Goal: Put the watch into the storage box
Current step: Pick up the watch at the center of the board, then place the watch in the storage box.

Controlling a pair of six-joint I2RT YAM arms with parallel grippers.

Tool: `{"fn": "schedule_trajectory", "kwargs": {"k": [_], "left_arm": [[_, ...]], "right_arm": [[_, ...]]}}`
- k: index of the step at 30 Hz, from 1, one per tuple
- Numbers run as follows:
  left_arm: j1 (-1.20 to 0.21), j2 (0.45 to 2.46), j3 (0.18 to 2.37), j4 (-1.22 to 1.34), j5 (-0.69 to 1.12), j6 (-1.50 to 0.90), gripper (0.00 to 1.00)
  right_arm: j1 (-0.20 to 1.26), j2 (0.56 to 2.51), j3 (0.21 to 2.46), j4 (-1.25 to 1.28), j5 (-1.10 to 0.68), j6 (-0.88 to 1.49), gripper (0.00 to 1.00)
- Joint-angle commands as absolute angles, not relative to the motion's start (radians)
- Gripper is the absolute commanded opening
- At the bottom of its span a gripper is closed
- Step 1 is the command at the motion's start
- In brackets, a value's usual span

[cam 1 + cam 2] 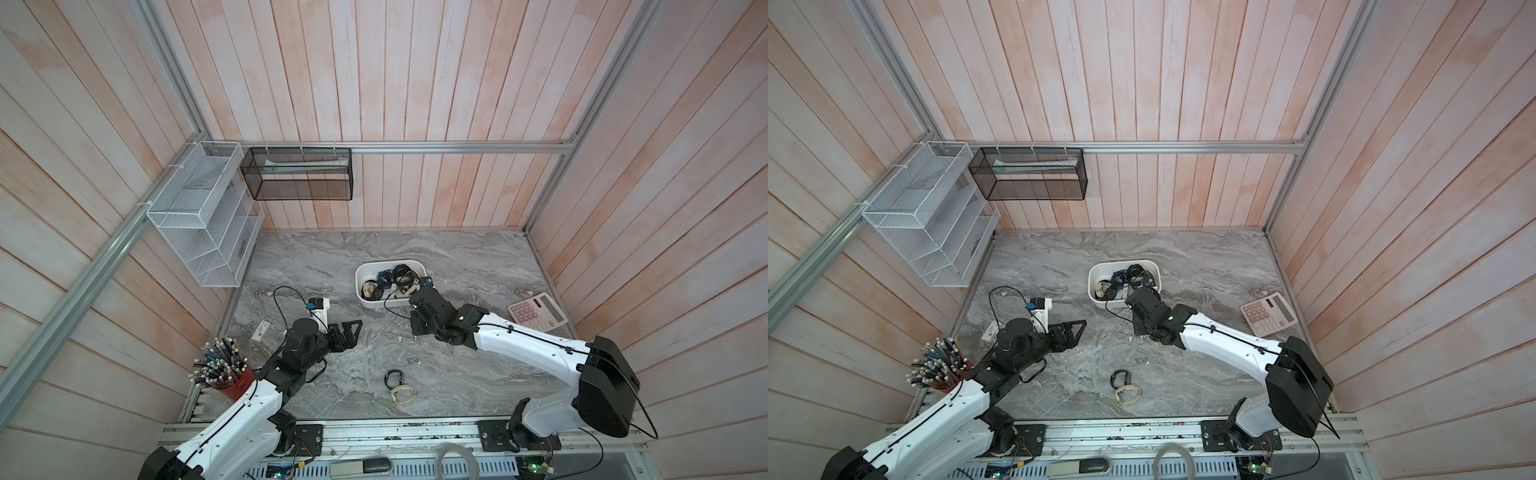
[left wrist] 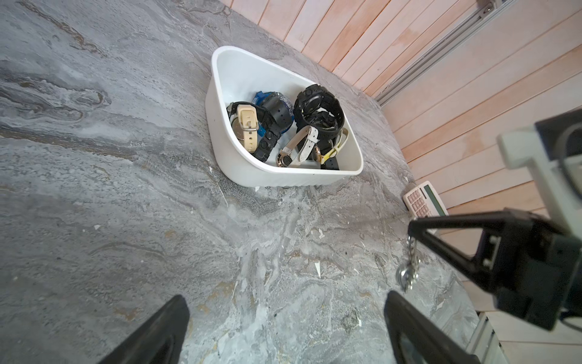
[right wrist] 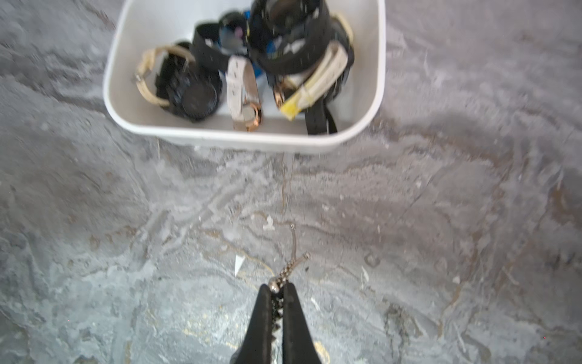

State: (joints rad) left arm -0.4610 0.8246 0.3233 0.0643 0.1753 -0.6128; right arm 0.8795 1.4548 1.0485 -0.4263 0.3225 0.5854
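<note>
Silver watch pinched in my right claw, part-filled storage box just ahead.
Black watch and cream watch wait behind it; my left claw gapes empty.

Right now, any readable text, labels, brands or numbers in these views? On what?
None legible.
Calculator: key markings too small to read.
Small white tag: dark print, too small.
Watches in the storage box: blurred, nothing readable.
Silver chain watch in the right gripper: nothing readable.
</note>
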Motion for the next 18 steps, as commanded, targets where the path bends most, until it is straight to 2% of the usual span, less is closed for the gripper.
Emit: {"fn": "schedule_trajectory", "kwargs": {"k": [1,11,18], "left_arm": [[-0.464,0.796,0.304,0.02,0.167,-0.63,0.97],[-0.466,0.729,0.283,-0.022,0.244,-0.701,0.92],[-0.526,0.675,0.261,-0.054,0.234,-0.733,0.9]], "right_arm": [[0.834,1.464,1.118,-0.321,0.359,0.451,0.0],[0.707,1.633,1.236,-0.082,0.295,0.299,0.0],[0.658,1.756,1.288,-0.032,0.264,0.228,0.0]]}}
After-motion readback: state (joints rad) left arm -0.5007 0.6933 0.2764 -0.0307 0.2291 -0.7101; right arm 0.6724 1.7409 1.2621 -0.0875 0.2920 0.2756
